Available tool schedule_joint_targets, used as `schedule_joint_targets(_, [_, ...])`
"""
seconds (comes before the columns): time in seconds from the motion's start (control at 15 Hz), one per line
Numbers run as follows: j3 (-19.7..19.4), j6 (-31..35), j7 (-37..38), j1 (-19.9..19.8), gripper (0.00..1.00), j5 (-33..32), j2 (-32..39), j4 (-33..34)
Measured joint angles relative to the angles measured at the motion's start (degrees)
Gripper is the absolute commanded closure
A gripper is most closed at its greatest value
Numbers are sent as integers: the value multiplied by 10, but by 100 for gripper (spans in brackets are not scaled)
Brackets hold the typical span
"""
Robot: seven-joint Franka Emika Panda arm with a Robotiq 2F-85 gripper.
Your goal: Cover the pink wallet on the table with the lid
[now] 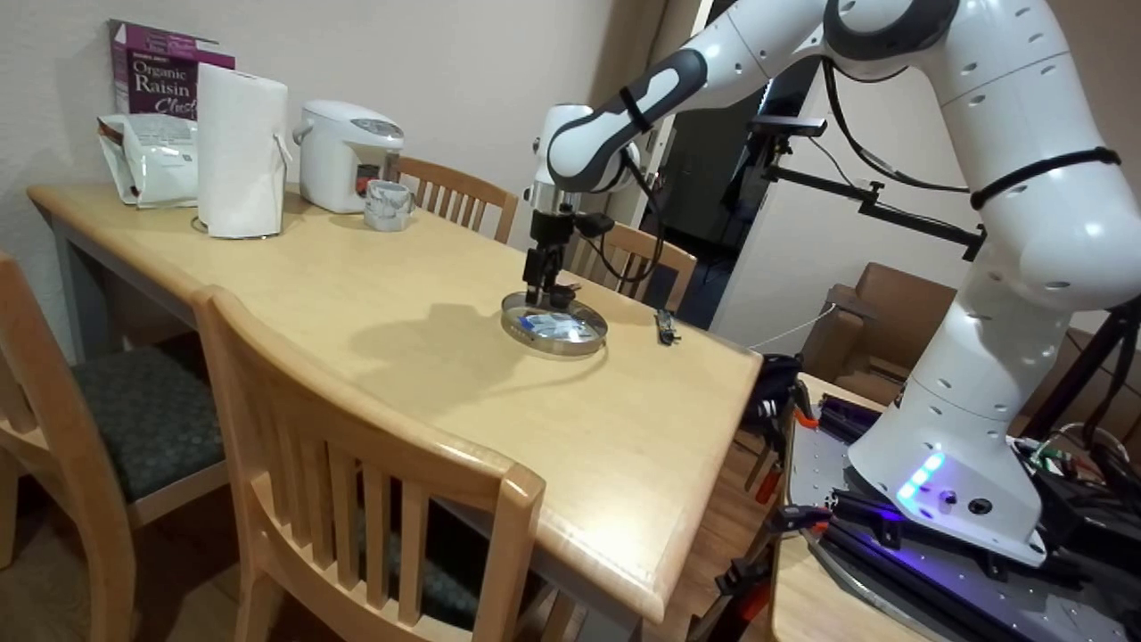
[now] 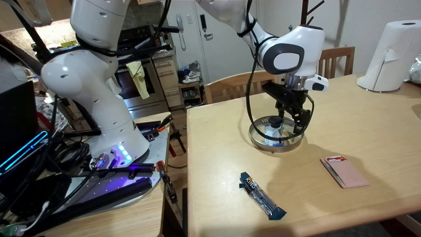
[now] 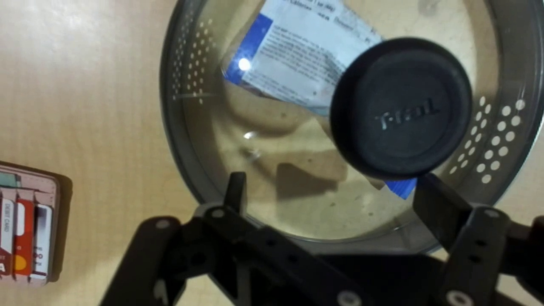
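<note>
The pink wallet (image 2: 347, 172) lies on the light-wood table (image 2: 223, 164), with cards showing; its edge shows at the left of the wrist view (image 3: 29, 229). I cannot make it out in the remaining exterior view. The round glass lid (image 2: 278, 148) with a metal rim and black knob (image 3: 401, 108) sits on the table over a blue-and-white packet (image 3: 293, 55), apart from the wallet. My gripper (image 3: 333, 187) is open and empty, low over the lid (image 1: 562, 346). The knob is ahead of the fingers, its lower edge by the right finger in the wrist view.
A snack bar (image 2: 261, 197) lies near the table's end. A paper towel roll (image 1: 241, 152), a water boiler (image 1: 343, 160), a cup (image 1: 388, 205) and a bag (image 1: 160, 156) stand toward the far end. Chairs (image 1: 357, 428) stand along the table's sides.
</note>
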Motion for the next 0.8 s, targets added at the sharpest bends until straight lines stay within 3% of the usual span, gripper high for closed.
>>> schedule_joint_targets(0.8, [6, 65, -1, -2, 0, 0, -28, -65])
